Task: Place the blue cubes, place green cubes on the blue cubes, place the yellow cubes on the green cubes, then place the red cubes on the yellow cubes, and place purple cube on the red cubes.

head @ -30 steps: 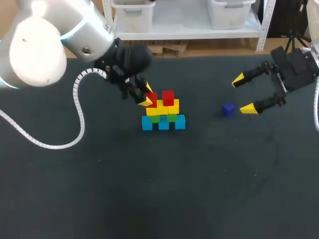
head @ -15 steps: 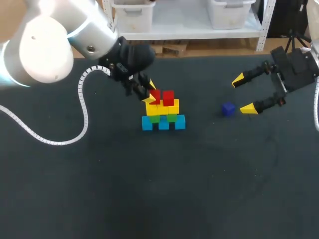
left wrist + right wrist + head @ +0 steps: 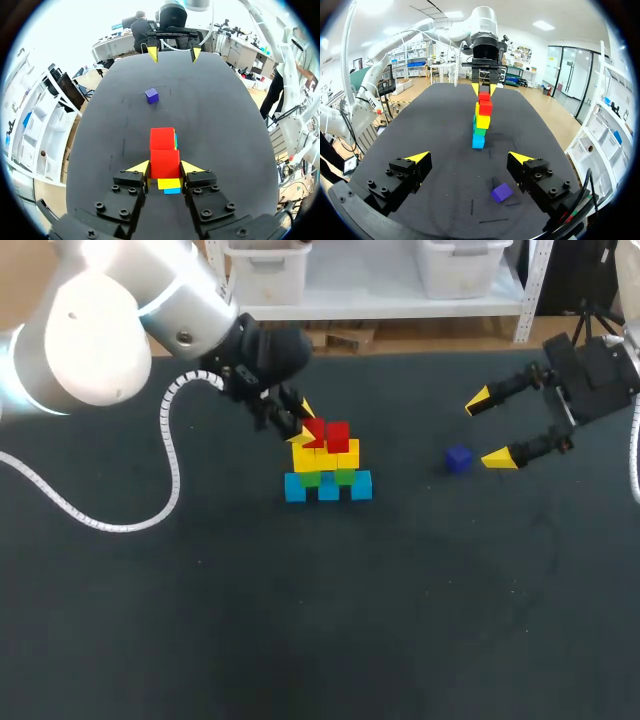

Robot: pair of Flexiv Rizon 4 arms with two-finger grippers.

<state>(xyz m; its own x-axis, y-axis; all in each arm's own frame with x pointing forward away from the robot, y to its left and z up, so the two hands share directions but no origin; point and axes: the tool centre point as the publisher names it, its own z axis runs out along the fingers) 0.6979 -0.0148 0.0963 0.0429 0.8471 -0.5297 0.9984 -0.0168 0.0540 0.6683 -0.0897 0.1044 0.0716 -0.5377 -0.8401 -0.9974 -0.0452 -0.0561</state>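
One wrist view shows left hand (image 3: 165, 168) clamping a red cube (image 3: 165, 161).

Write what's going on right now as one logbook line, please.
left gripper: shut on red cube atop yellow cubes | right gripper: open, near purple cube | purple cube: on table, not yet stacked

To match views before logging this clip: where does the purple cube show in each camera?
Head view: purple cube on the table, right of the cube stack, beside the right pincer.
Left wrist view: ahead of the left pincer, past the stack.
Right wrist view: close to the right pincer, stack beyond.
Shared landmark: the cube stack.
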